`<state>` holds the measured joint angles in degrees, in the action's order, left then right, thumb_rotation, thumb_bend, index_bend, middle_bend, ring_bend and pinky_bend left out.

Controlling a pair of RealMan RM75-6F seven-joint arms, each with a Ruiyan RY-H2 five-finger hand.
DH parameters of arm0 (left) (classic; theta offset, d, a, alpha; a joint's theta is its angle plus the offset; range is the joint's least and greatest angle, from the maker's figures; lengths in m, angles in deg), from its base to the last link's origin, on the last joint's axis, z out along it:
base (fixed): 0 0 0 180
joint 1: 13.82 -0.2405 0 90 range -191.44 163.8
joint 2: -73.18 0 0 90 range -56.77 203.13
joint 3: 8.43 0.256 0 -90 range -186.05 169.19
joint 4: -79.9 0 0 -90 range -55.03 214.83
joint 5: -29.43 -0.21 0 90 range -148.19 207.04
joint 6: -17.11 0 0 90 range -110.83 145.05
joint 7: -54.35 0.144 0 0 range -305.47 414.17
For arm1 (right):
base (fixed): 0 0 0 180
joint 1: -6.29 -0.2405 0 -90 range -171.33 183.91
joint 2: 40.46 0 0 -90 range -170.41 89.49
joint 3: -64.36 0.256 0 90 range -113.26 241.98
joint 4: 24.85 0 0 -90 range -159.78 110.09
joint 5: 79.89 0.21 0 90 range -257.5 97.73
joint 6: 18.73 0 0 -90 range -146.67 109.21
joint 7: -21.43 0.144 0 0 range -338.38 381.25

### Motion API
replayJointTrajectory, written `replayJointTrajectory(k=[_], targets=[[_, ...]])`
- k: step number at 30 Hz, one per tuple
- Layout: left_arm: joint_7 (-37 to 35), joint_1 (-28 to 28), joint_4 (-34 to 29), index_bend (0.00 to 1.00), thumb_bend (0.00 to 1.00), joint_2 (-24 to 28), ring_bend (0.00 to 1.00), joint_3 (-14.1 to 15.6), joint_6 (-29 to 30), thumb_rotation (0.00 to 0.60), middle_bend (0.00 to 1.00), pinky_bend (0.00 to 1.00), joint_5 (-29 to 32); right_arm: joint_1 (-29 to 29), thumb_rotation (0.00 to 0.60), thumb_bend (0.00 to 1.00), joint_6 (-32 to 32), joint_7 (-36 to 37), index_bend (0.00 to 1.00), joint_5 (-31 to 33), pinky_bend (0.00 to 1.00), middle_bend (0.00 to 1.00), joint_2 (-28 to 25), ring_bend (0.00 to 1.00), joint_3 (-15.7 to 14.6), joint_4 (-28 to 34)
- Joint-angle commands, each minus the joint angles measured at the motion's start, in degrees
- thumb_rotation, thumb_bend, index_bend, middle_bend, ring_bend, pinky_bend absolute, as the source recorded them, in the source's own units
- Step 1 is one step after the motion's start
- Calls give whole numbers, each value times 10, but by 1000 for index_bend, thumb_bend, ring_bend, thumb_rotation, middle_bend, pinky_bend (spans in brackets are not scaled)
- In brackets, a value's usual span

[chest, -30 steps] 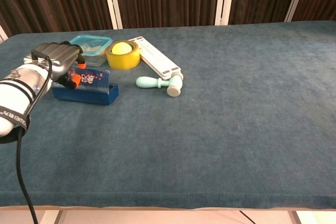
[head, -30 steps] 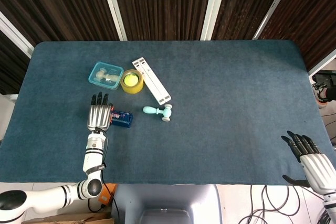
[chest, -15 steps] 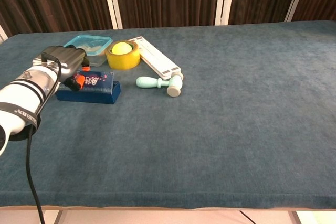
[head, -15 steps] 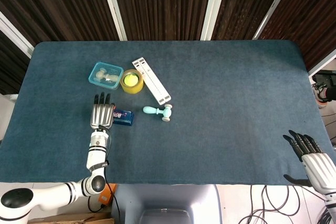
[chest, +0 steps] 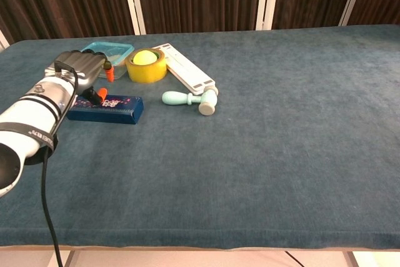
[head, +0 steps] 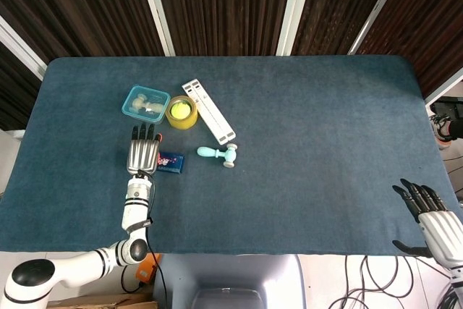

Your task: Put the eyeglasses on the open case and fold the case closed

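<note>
From the head view, the left hand (head: 142, 153) lies flat above the blue table (head: 311, 142) at its left side, fingers extended, slightly apart and pointing away from the robot, holding nothing. Its right edge covers the left end of the dark blue case (head: 170, 162), a flat oblong with a printed patch on top; the case lies with its long axis running left to right, almost parallel to the table's near edge. Whether the hand touches the case cannot be told here. No eyeglasses can be made out in this view. Beyond the hand sit a teal lidded container (head: 145, 103) and, just beside it, a yellow tape roll (head: 181, 112); a white slatted strip (head: 208, 111) runs diagonally from the roll toward a mint-green mallet (head: 218, 153), which lies to the right of the case. The right hand (head: 428, 215) hangs off the near right corner of the table, fingers spread and empty. In the chest view, the left hand (chest: 78, 72) hovers over the case's (chest: 109, 109) left end, its orange-tipped fingers (chest: 109, 71) pointing away and not closed on anything. The case lies flat, long axis left to right, in front of the container (chest: 115, 49) and tape roll (chest: 146, 65); the mallet (chest: 191, 99) lies to its right. The right hand is outside this view.
</note>
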<state>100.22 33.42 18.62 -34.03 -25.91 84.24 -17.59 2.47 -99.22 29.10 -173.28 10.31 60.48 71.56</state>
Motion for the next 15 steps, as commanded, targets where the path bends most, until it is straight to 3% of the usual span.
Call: replayJointTrajectory(k=[1, 7, 10, 15], targets=[[-39, -5, -3, 265, 454, 3, 53, 2, 9, 600, 79, 111, -32, 0, 600, 252, 1, -1, 0, 0, 0, 0, 0, 0, 0, 0], [-46, -30, -139, 123, 395, 93, 2, 20, -37, 600, 10, 87, -27, 0, 600, 252, 2, -5, 0, -2, 0, 0, 1, 0, -2, 1], [8, -26, -209, 12, 379, 151, 0, 32, -75, 600, 0, 62, 22, 1, 600, 252, 1, -7, 0, -4, 0, 0, 1, 0, -3, 2], [112, 5, -274, 0, 365, 209, 0, 51, -96, 600, 0, 31, 130, 2, 600, 252, -1, -6, 0, -6, 0, 0, 1, 0, -3, 2]])
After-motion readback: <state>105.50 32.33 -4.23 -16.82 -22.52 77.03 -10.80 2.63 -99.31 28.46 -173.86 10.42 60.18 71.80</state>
